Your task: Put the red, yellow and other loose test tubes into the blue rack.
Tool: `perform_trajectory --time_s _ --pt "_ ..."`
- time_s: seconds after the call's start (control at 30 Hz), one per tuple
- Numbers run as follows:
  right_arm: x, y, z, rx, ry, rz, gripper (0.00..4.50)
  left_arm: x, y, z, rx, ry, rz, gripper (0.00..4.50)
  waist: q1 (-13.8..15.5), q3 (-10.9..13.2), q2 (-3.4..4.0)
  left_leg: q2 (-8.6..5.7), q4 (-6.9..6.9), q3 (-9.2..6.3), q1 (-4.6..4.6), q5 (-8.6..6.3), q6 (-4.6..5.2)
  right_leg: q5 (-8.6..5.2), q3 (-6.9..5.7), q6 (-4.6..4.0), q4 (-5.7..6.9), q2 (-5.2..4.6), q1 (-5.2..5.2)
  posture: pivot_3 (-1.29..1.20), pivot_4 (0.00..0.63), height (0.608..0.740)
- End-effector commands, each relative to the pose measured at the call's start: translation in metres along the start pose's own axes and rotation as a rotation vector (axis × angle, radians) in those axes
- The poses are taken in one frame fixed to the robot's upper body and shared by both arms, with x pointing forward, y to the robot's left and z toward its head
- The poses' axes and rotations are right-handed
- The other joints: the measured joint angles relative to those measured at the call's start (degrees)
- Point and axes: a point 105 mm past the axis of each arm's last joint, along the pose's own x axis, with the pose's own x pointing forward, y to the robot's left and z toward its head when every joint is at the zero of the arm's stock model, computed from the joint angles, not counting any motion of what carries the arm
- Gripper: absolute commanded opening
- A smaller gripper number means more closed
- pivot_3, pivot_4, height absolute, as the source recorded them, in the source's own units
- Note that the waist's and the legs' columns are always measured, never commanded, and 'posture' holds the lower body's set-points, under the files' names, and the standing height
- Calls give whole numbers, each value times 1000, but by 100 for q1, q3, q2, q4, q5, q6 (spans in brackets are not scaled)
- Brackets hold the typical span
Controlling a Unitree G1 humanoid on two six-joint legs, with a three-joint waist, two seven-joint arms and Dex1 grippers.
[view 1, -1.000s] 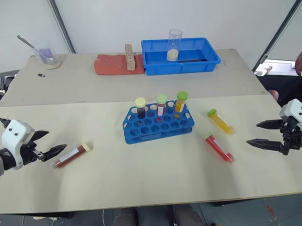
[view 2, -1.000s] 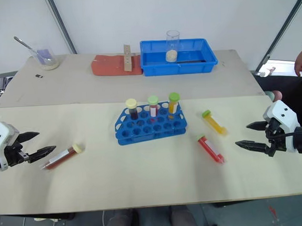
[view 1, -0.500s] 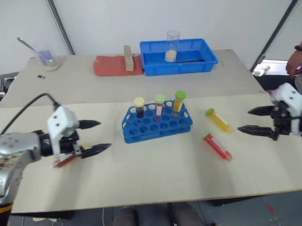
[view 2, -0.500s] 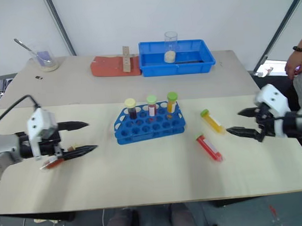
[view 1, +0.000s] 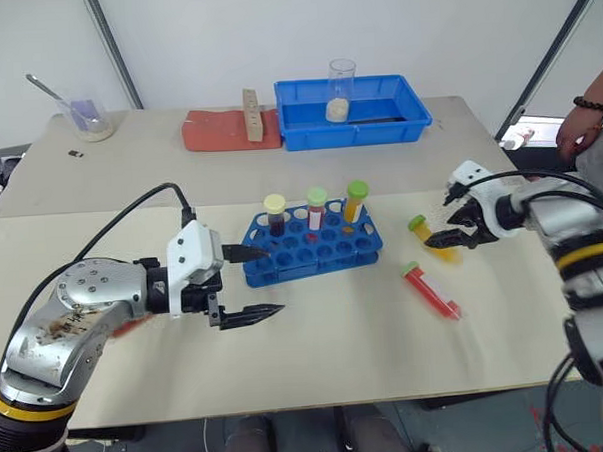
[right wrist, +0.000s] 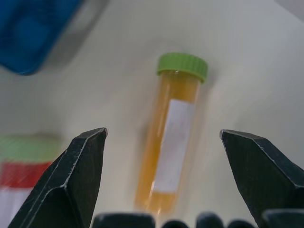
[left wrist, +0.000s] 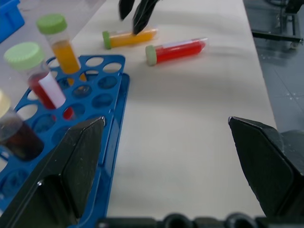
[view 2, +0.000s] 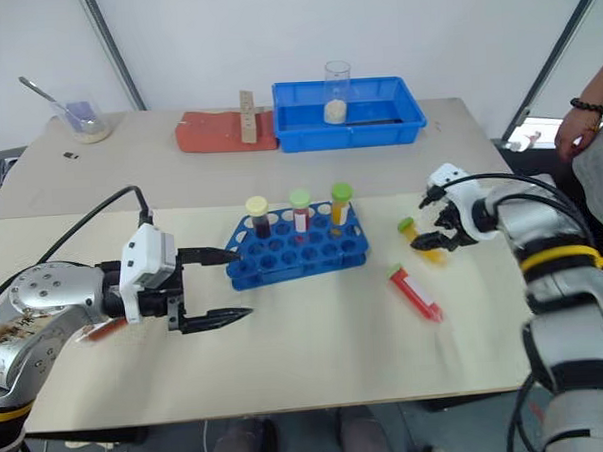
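The right hand [right wrist: 161, 142] is spread wide and empty, the yellow test tube [right wrist: 167, 142] lying on the tabletop [view 1: 327, 355] between its fingers. Light, rigid and probably slick, it may roll; grip mid-barrel, below the green cap [right wrist: 183, 65].

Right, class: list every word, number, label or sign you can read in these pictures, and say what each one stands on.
No readable text anywhere.
White label on the yellow tube: looks blank.
White label on the red tube lying on the table: too blurred to read.
White label on the red tube in the blue rack: nothing legible.
Tray, beaker and claws: no markings visible.
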Motion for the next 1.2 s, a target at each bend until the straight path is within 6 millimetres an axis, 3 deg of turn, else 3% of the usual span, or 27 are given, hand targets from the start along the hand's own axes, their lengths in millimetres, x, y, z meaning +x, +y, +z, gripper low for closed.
perform_trajectory --time_s 0.03,0.17,0.27,0.5,0.53,0.73,0.9,1.07,1.2 --pt "-3 -16 4 -13 8 -65 4258 2 -4 12 43 -26 -4 4469 1 0 1 -1 0 -2 -2 0 0 1 -1 0 0 -1 0 0 150 740" --pt "5 -15 3 17 26 -57 4258 4 -6 11 41 -30 1 4469 14 0 1 -2 0 -7 -2 0 0 1 -5 1 1 -2 2 0 150 740" --pt "7 -13 3 32 37 -42 3473 5 -8 11 41 -32 3 4500 4 0 1 -2 1 -7 0 0 -1 3 -4 1 2 -2 3 0 150 740" --pt "9 -11 8 42 10 -32 1082 8 -6 8 36 -37 6 4500 -12 0 2 -2 2 -8 5 1 -1 3 -3 1 12 -1 3 0 150 740" --pt "9 -11 9 45 6 -31 974 9 -6 7 35 -37 5 4500 -13 0 2 -2 2 -8 5 1 -1 4 -4 1 13 -1 3 0 150 740" --pt "-11 -13 25 57 -80 14 974 8 0 6 23 -43 6 4500 -8 2 5 -2 2 -8 5 1 -1 3 -3 0 13 0 3 0 150 740" --pt "-48 -8 43 -16 -218 39 974 5 8 8 -4 -72 20 4500 18 9 15 -2 2 -9 1 1 -1 2 -4 2 12 -1 1 0 150 740" --pt "-88 39 48 -158 -441 70 973 -3 16 6 -24 -65 53 4500 132 9 15 -1 -7 -24 -5 -3 2 -7 -19 4 11 0 1 0 150 740" --pt "-99 95 42 -207 -666 171 973 -8 22 3 -21 -58 86 4500 145 9 16 -2 -1 -19 0 -3 2 -9 -14 7 13 0 1 0 150 740"
